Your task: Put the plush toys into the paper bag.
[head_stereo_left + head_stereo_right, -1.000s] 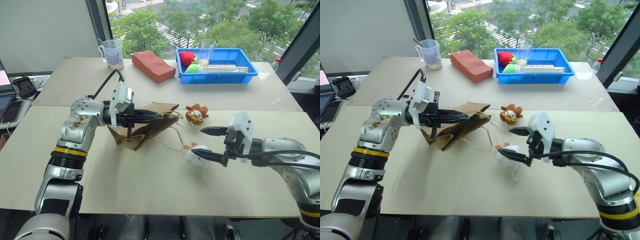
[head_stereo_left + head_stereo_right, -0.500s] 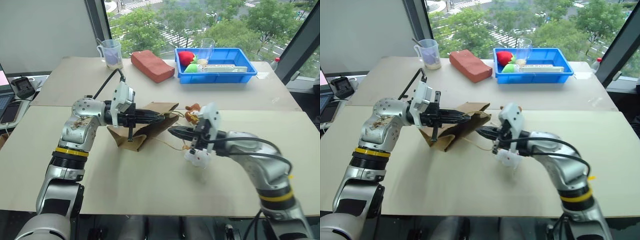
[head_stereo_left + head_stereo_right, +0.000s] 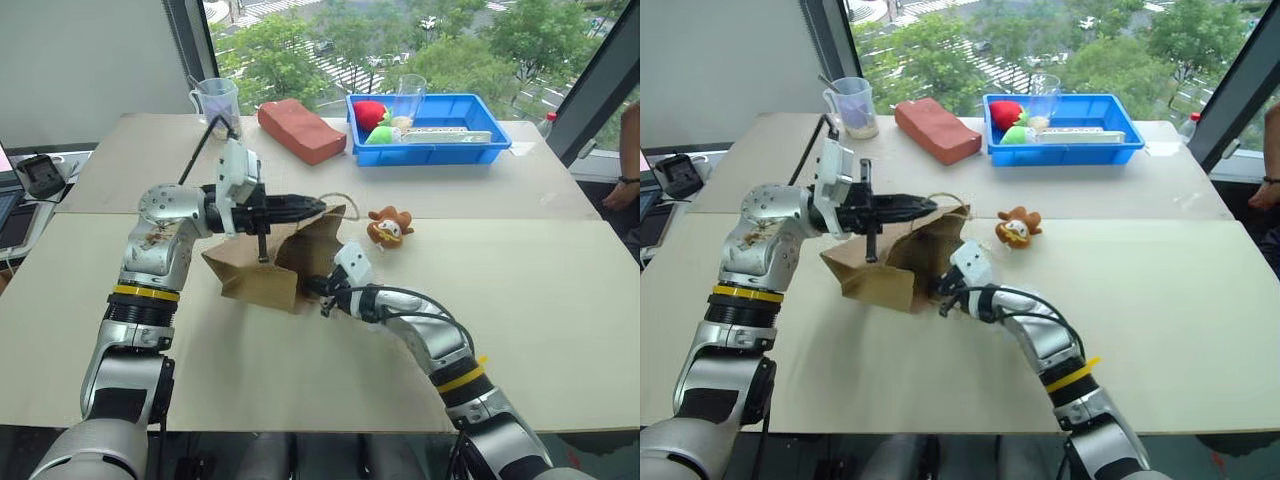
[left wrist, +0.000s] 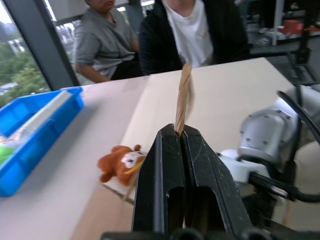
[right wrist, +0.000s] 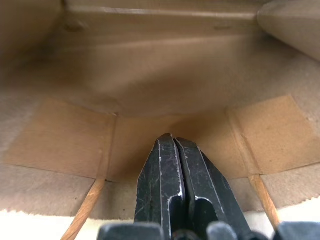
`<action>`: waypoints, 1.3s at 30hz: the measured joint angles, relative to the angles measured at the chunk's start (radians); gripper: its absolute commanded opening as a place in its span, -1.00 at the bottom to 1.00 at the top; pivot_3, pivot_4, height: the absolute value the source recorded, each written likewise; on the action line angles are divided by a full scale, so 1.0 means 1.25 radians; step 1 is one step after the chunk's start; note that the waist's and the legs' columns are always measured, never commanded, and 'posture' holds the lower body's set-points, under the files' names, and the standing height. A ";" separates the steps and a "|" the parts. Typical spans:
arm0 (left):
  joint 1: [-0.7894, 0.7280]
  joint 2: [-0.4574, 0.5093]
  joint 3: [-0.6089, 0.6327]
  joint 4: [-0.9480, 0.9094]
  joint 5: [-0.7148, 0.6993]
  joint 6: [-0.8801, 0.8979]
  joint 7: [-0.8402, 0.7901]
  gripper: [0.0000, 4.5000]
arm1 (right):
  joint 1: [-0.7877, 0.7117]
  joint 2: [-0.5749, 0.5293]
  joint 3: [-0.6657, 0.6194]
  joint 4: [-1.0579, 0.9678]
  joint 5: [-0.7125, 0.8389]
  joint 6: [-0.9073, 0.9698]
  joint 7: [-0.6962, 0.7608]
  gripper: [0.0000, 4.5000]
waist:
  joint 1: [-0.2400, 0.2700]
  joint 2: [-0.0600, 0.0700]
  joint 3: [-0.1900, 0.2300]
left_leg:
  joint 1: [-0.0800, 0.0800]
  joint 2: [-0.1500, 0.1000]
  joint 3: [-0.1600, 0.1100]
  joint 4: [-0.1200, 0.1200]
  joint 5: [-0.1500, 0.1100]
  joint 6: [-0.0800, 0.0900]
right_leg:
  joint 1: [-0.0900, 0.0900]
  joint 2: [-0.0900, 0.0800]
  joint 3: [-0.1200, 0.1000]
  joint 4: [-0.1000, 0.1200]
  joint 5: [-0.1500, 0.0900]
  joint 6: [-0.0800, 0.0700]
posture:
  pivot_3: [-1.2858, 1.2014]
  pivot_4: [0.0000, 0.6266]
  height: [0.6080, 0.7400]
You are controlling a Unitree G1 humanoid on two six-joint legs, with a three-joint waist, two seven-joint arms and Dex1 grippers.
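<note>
The brown paper bag (image 3: 255, 275) lies on its side on the table with its mouth turned toward the right arm. My left gripper (image 3: 318, 205) is shut on the bag's rope handle and holds the mouth up. My right gripper (image 5: 170, 139) reaches into the mouth (image 3: 313, 288), shut, with nothing showing between its fingers; bare paper lies ahead of it. The brown and orange plush toy (image 3: 388, 225) sits on the table just past the bag, clear of both grippers. The white plush toy is hidden.
At the far side stands a blue bin (image 3: 432, 152) holding a red ball, a green plush and a glass. A reddish block (image 3: 299, 130) and a measuring cup (image 3: 218, 102) stand left of it. People (image 4: 150, 40) sit beyond the table.
My right arm swung left and down to the bag's mouth, its gripper going from open to shut. The white plush has gone from view behind my right arm. My left gripper lifted the handle slightly.
</note>
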 measured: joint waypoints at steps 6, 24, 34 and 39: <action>-0.032 0.000 0.061 0.013 0.001 -0.002 0.108 -1.00 | -0.044 0.017 -0.002 0.050 -0.055 -0.006 -0.042 -0.99 | 0.000 0.000 0.000 | 0.000 0.000 -0.001 0.000 0.000 -0.001 | 0.000 0.000 0.000 0.000 0.000 0.000 | 0.03 -0.52 1.00; -0.044 -0.053 0.123 -0.086 0.044 -0.062 0.419 -1.00 | -0.072 0.040 -0.022 0.078 -0.110 0.009 -0.125 -0.99 | 0.002 0.000 0.000 | 0.000 -0.001 -0.002 -0.001 0.001 -0.002 | 0.000 -0.001 0.000 0.001 0.000 0.000 | 0.03 -0.52 1.00; 0.101 -0.045 0.072 -0.204 0.015 0.000 0.335 -1.00 | -0.066 0.038 -0.070 0.020 -0.068 0.039 -0.068 -0.99 | 0.000 0.000 0.000 | -0.001 -0.001 -0.002 -0.002 0.001 -0.002 | -0.002 -0.001 0.000 0.001 0.000 0.000 | 0.03 -0.52 1.00; 0.120 -0.043 0.055 -0.225 0.014 0.000 0.302 -1.00 | -0.060 0.018 -0.084 -0.114 -0.004 0.075 0.004 -0.70 | 0.000 0.000 0.000 | -0.001 -0.001 -0.002 -0.002 0.001 -0.002 | -0.002 -0.001 0.000 0.001 0.000 0.000 | 0.03 -0.52 1.00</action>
